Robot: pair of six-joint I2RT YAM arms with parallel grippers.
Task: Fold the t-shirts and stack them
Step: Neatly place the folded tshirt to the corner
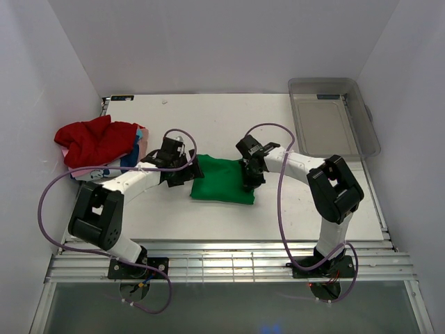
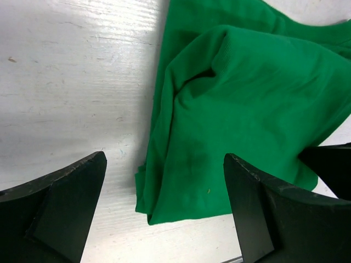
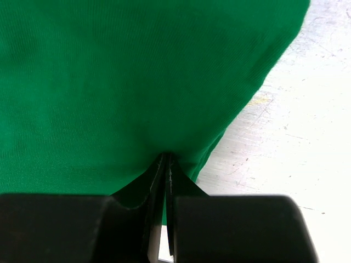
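Right wrist shows right pincer (image 3: 165, 164) pinching green t-shirt (image 3: 137, 76).

A flat white tabletop (image 1: 229, 118), scuffed and faintly scratched, is enclosed on three sides by plain white wall panels (image 1: 208, 42). Its near edge is bordered by slotted silver metal rails (image 1: 229, 263). Everything is evenly, softly lit.

White table (image 1: 208, 118) bearing a folded green t-shirt (image 1: 221, 181) at centre, a red t-shirt (image 1: 94, 141) heaped over a printed pink-white t-shirt (image 1: 118, 167) at left, and a clear plastic bin (image 1: 327, 129) at far right.
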